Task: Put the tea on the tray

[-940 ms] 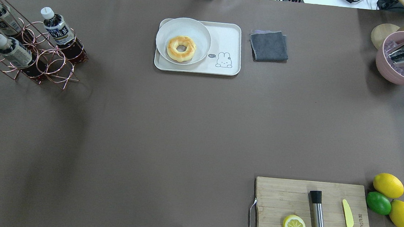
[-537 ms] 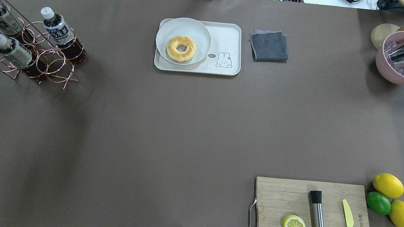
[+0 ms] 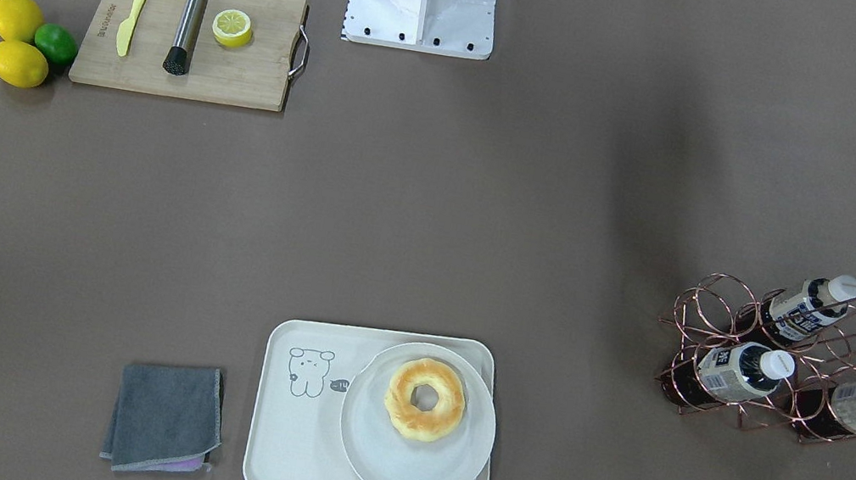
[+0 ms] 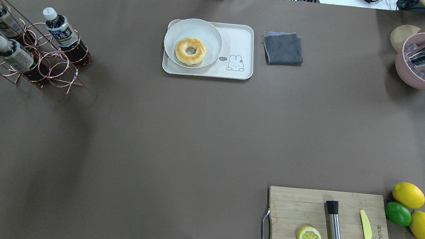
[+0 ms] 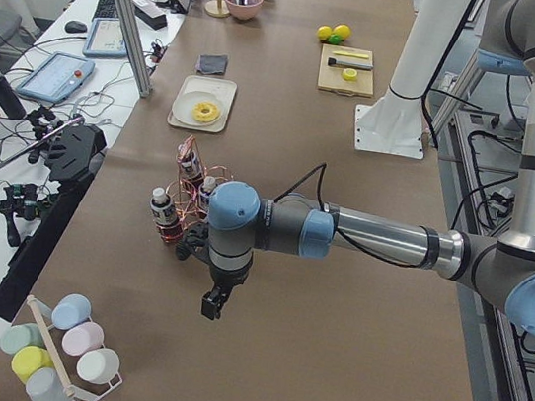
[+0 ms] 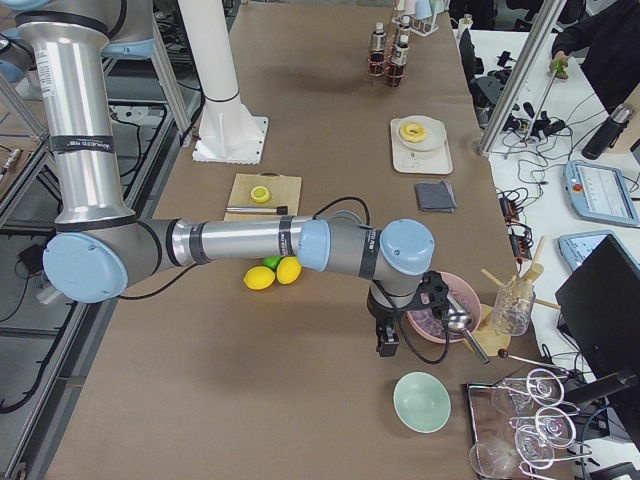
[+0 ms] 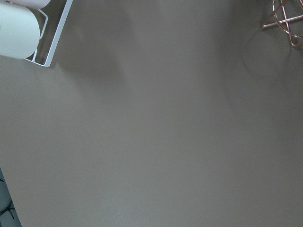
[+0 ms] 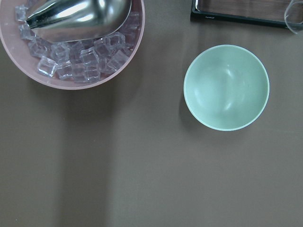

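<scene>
Three tea bottles stand in a copper wire rack (image 4: 53, 69) at the table's far left: one (image 4: 60, 31) nearest the tray, two others (image 4: 2, 16) (image 4: 12, 54) behind it. They also show in the front view (image 3: 743, 367). The cream tray (image 4: 238, 41) with a small animal drawing lies at the far middle. My left gripper (image 5: 211, 307) hangs above the table just beyond the rack, past the top view's left edge. My right gripper (image 6: 385, 345) hangs beside the pink ice bowl. Both show only in side views, so I cannot tell if they are open or shut.
A round white plate (image 4: 174, 31) with a doughnut (image 4: 190, 51) fills the tray's left half. A grey cloth (image 4: 282, 48) lies right of the tray. A pink ice bowl (image 4: 401, 66) with a scoop stands far right. A cutting board (image 4: 293, 203) and citrus fruits (image 4: 408, 195) sit near right. A green bowl (image 8: 226, 87) is close to the right gripper.
</scene>
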{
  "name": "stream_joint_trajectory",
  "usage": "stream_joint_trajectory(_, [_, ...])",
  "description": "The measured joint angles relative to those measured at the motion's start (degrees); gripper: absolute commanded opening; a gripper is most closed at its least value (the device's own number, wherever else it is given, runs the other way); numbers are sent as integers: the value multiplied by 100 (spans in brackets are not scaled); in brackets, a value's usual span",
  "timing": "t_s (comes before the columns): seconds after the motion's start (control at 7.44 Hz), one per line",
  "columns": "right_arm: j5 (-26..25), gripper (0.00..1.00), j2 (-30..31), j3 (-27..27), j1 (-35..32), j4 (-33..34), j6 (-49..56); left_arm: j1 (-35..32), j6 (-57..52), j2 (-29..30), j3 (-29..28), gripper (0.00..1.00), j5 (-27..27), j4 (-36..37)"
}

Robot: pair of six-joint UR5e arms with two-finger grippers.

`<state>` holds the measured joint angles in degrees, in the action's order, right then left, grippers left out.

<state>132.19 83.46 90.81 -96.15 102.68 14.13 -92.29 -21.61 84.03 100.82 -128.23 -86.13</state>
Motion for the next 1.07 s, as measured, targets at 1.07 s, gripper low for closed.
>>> stream_joint_trajectory(1.07, [-5,100,-35,14,0,-2,-21,52,-19,224,118,98,25,-13])
